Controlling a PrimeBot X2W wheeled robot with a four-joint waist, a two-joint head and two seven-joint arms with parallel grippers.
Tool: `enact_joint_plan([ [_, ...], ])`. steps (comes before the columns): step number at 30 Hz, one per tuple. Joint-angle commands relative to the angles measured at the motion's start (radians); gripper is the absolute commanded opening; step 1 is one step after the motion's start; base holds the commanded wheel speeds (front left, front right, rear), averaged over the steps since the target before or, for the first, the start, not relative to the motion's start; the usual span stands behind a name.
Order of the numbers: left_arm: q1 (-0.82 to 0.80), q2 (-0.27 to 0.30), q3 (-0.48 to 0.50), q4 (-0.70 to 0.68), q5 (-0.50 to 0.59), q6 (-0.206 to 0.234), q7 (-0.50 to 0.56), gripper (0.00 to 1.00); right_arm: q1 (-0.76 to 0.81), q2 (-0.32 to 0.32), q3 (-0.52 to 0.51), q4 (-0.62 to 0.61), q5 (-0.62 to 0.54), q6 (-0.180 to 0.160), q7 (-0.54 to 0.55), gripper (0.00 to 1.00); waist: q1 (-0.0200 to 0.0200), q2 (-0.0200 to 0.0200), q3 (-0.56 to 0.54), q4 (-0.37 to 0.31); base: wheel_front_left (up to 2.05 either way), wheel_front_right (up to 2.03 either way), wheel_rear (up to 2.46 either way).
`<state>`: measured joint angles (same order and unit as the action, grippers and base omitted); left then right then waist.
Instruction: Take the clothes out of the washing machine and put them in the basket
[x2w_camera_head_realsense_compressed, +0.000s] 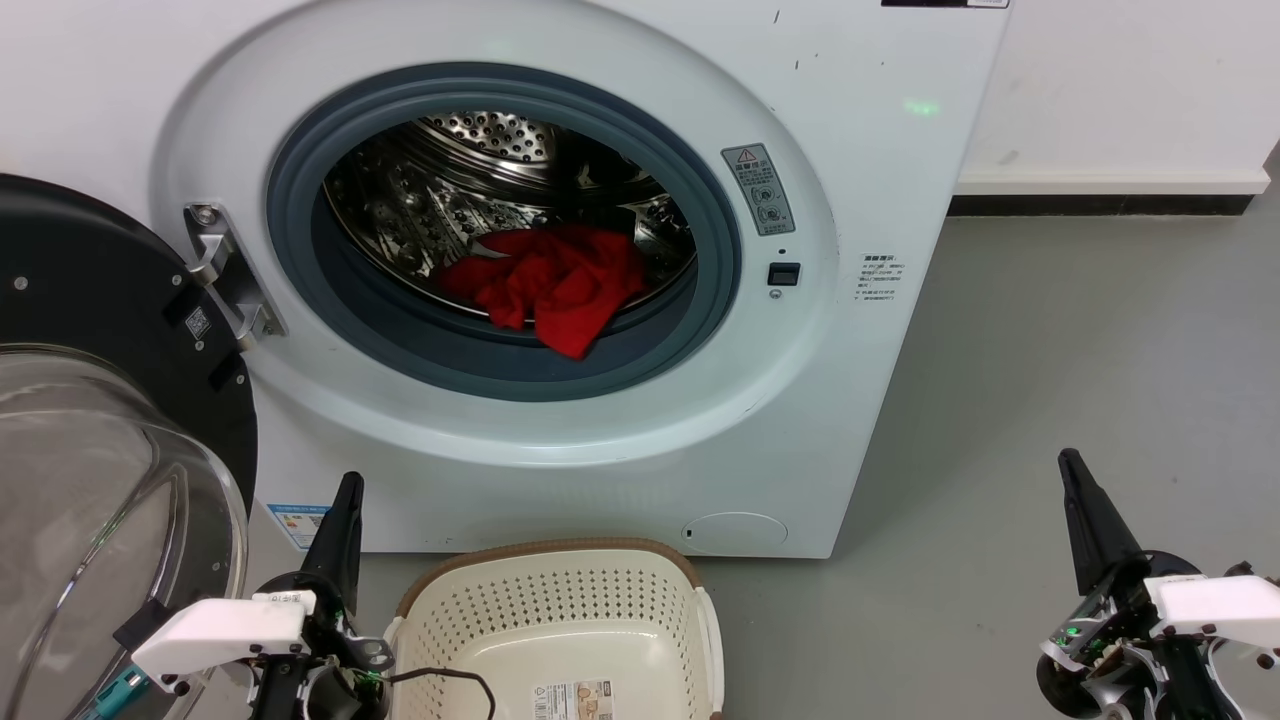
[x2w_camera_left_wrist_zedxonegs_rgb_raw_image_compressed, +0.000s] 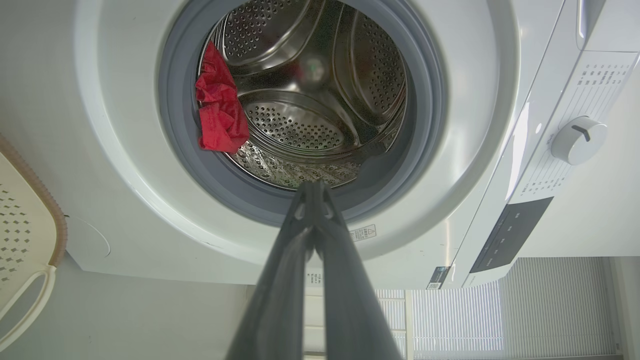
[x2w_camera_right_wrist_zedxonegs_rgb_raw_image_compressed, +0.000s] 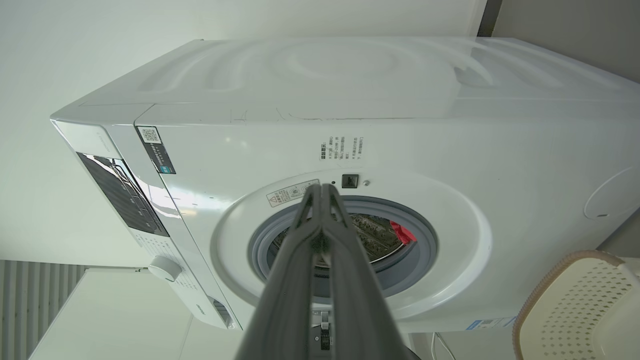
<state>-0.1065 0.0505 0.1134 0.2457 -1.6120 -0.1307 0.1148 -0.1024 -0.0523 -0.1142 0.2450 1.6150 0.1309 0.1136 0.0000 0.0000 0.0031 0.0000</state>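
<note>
The white washing machine (x2w_camera_head_realsense_compressed: 860, 140) stands in front of me with its porthole uncovered. Red clothes (x2w_camera_head_realsense_compressed: 550, 280) lie bunched at the front of the steel drum, one corner hanging over the grey seal; they show again as red clothes (x2w_camera_left_wrist_zedxonegs_rgb_raw_image_compressed: 219, 107) and red clothes (x2w_camera_right_wrist_zedxonegs_rgb_raw_image_compressed: 403, 232). The cream basket (x2w_camera_head_realsense_compressed: 560, 600) sits on the floor below the porthole, with nothing in it that I can see. My left gripper (x2w_camera_head_realsense_compressed: 348, 485) is low at the left beside the basket, shut and holding nothing. My right gripper (x2w_camera_head_realsense_compressed: 1068, 460) is low at the right, shut and holding nothing.
The washer's black-framed glass door (x2w_camera_head_realsense_compressed: 100, 420) hangs open at the left, close to my left arm. Grey floor (x2w_camera_head_realsense_compressed: 1050, 350) spreads to the right of the machine. A black cable (x2w_camera_head_realsense_compressed: 450, 680) lies over the basket's left edge.
</note>
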Motion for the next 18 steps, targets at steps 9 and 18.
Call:
enact_joint_plan([
  [9, -0.006, -0.001, 0.002, -0.001, -0.002, -0.002, 0.001, 0.00, -0.014, 0.003, 0.001, 0.001, -0.005, 0.000, 0.000, 0.00, 0.0000, 0.0000, 0.000, 0.000, 0.00, 0.00, 0.00],
  [18, -0.006, -0.001, 0.002, -0.001, -0.002, -0.002, 0.001, 0.00, -0.014, 0.003, 0.001, 0.001, -0.005, 0.000, 0.000, 0.00, 0.0000, 0.0000, 0.000, 0.000, 0.00, 0.00, 0.00],
])
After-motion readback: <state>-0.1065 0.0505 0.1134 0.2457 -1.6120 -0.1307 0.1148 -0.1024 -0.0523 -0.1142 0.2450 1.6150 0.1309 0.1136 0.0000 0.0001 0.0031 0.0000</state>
